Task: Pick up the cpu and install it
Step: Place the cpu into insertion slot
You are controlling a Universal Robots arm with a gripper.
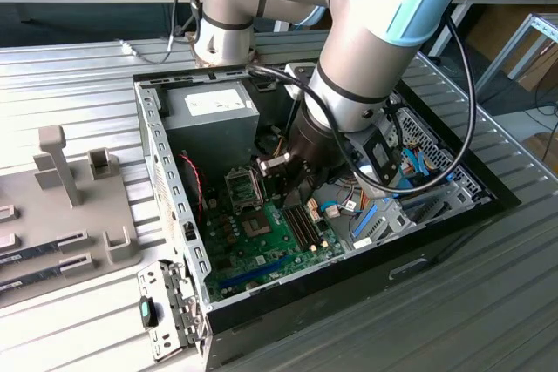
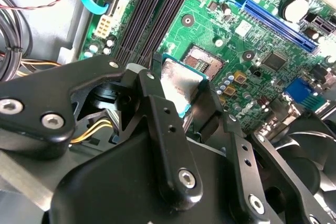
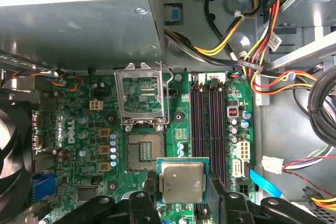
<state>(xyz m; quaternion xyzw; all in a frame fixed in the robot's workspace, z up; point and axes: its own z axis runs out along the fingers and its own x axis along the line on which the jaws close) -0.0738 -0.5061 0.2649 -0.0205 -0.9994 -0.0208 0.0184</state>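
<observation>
computer case [image 1: 155,141] open | arm [image 1: 366,58] reaches down inside | green board [image 3: 79,129] on its floor | gripper [image 3: 182,188] clamped on the cpu [image 3: 182,181] by two edges | cpu held above board, just beside bare socket [image 3: 142,153]

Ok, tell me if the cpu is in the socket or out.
Out. The gripper holds the cpu by its edges; the socket lies bare, its metal frame swung open.

Open computer case [image 1: 161,172], grey arm [image 1: 366,50] reaching into it, gripper [image 1: 281,182] low over its green motherboard [image 1: 261,250], power supply [image 1: 209,111] inside its far end.
</observation>
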